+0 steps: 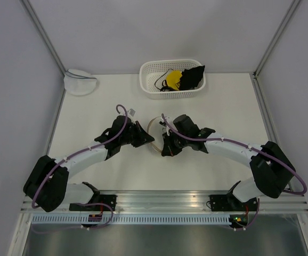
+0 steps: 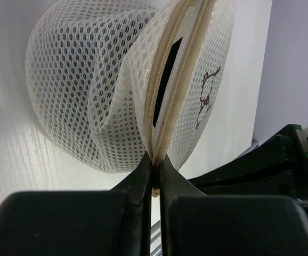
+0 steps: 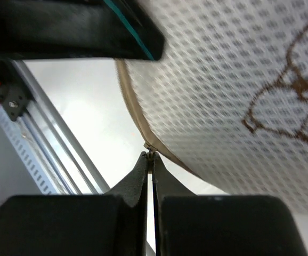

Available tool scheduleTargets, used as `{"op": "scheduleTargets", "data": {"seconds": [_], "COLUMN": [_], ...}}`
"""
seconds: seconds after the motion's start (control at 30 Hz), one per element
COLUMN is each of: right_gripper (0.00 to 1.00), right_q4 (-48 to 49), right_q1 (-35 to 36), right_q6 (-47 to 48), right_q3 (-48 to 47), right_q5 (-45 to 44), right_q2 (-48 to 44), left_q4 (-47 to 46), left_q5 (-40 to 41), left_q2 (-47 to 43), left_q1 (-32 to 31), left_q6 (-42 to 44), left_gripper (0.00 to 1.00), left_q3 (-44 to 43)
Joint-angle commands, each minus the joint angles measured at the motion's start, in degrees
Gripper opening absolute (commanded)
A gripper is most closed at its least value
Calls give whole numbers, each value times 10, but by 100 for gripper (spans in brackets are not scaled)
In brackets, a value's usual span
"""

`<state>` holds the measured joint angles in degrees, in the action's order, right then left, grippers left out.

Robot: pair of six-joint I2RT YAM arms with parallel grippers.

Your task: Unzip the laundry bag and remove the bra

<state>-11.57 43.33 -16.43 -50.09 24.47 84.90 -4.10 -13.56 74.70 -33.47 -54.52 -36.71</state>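
Note:
The laundry bag [image 2: 84, 80], white mesh with a tan rim, is held between both grippers at the table's centre [image 1: 155, 127]. My left gripper [image 2: 155, 166] is shut on the tan zipper rim [image 2: 162, 133] at the bag's near edge. The zipper is partly open, and a narrow dark gap [image 2: 165, 74] shows something black inside, too little to tell as the bra. My right gripper [image 3: 152, 158] is shut on the small zipper pull [image 3: 150, 146] at the rim. In the top view the left gripper [image 1: 150, 140] and the right gripper [image 1: 166, 145] sit close together.
A white basket [image 1: 148, 85] at the back holds a yellow round item [image 1: 173, 79] and black fabric [image 1: 192, 78]. A second white pouch with a grey-blue rim [image 1: 79, 81] lies at the back left. The aluminium rail [image 1: 164, 201] runs along the near edge.

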Motion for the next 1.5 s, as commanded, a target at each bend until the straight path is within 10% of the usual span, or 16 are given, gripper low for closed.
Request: {"op": "scheduleTargets", "data": {"seconds": [0.0, 0.6, 1.03, 1.23, 1.33, 1.47], "right_gripper": [0, 0, 0, 2, 40, 60], "right_q4": [-100, -24, 46, 24, -11, -38], "right_q1": [1, -15, -47, -47, -47, -47], "right_q6": [32, -34, -10, -4, -19, -44], "right_q3": [-11, -44, -41, -30, -38, -34], "right_q5": [-48, -731, -677, -582, -552, -534], "right_q2": [-13, 31, 45, 21, 22, -10], "left_q4": [-3, 81, 153, 91, 59, 48], "left_q5": [30, -81, -177, -147, -139, -143], "left_q2": [4, 99, 194, 143, 122, 120], "left_q1": [4, 30, 39, 38, 33, 23], "left_q6": [27, 198, 273, 230, 210, 197], "left_gripper": [2, 2, 2, 38, 48, 49], "left_q3": [-33, -149, -266, -213, -187, -177]}}
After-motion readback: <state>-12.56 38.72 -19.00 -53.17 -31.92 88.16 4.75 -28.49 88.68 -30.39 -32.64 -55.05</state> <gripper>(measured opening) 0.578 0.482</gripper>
